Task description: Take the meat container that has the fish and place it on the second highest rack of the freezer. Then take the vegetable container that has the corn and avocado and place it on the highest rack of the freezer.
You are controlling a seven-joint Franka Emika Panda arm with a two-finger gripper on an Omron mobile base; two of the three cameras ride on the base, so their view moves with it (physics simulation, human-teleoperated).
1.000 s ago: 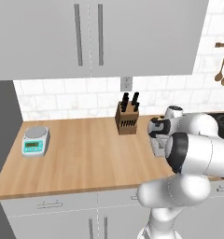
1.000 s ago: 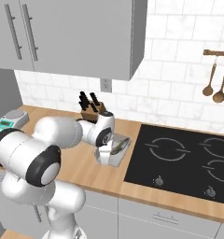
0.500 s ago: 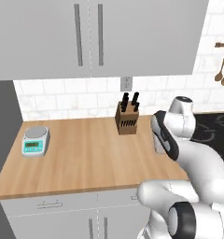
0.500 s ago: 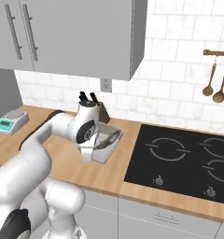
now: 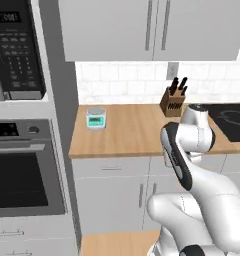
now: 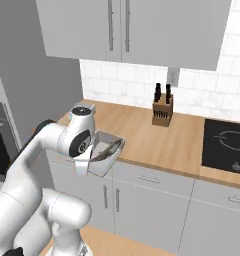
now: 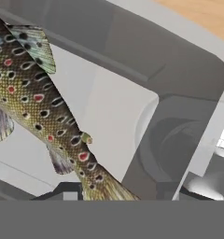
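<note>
Your gripper [image 6: 94, 161] is clamped on the rim of the meat tray [image 6: 106, 152], carrying it in the air just off the near edge of the wooden counter [image 6: 157, 140], above the grey drawer fronts. From the right base view you can see the tray tilted slightly, its far corner overlapping the counter's edge. Through the hand view you look straight into the tray [image 7: 179, 88]: the spotted fish [image 7: 44, 116] lies slantwise across its pale floor. On the counter behind, a knife block [image 6: 162, 111] stands against the tiled wall, and a small kitchen scale [image 5: 96, 118] sits toward the left end. A black cooktop [image 6: 226, 147] lies at the right, and the wall oven [image 5: 22, 165] stands left of the counter.
</note>
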